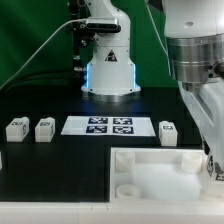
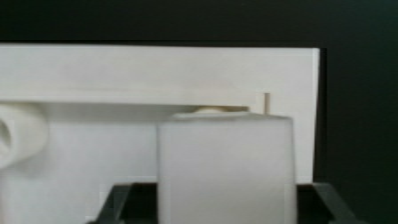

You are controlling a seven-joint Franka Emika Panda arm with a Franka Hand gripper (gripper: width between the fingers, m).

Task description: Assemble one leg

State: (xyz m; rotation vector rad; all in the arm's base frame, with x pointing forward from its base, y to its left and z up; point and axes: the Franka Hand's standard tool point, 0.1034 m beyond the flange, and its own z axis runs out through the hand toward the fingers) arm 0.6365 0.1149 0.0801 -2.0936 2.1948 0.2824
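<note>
One leg [image 2: 222, 160] stands upright in the tool [image 2: 222, 208]. The jaws sit narrow against its two sides, so I judge it gripped, though the contact itself lies at the very edge of the wrist view. Straight ahead of the tool lies the tray [image 2: 160, 75], its pale wall close behind the held leg. Another round corner hole [image 2: 15, 135] shows off to one side of the leg, not in line with it.

Three more loose legs rest on the desk [image 1: 40, 170]. One [image 1: 168, 132] is near the tool, and two [image 1: 44, 128] [image 1: 15, 127] are well away, beyond the marker board [image 1: 110, 126].

The main risk, as I read it, is misalignment. With the leg at its own corner hole, pressing in now would likely seat it there, but could shove the tray across the desk. The leg could also tip or slide between the jaws, and then it would probably meet the hole crooked and jam on the rim.
</note>
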